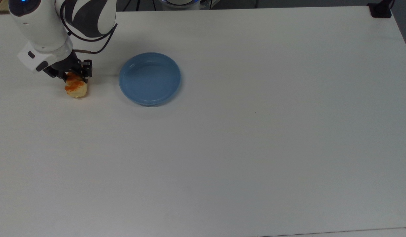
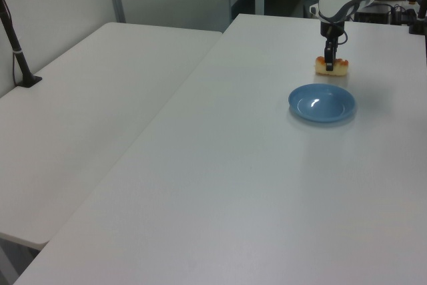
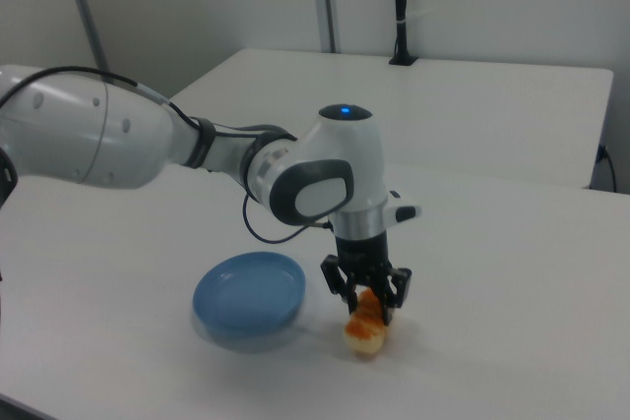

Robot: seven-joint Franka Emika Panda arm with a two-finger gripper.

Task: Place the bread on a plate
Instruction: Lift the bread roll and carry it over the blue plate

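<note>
Clamped across the bread (image 1: 76, 88) near the top view's upper-left corner: gripper (image 1: 72, 75), black fingers on either flank of the loaf's far end, held from above. Seen in the right view with the bread (image 3: 365, 326) tilted under the gripper (image 3: 366, 299), one end seemingly raised, the other low over the counter (image 1: 242, 141); contact with the surface not clear. In the left view, bread (image 2: 331, 65) pinned just beyond the plate (image 2: 321, 103), gripper (image 2: 329, 59) straight down on it.

Key relation for the carry: plate (image 1: 150, 78) lying toward the top view's right of the held loaf, near but apart, a bare strip of counter between. Long axis of the bread running roughly up-and-down in the top view, crosswise to the path toward the plate (image 3: 248, 299).

Materials: loaf small, oblong, pale yellow at the base, lumpy orange-brown glaze on top, likely soft or slick under the pinch. Plate round, shallow, glossy blue, raised rim, much wider than the loaf, bare inside. Counter matte white, flat, plain. Judged next: lift enough to clear the rim, then sideways over the plate's middle.
</note>
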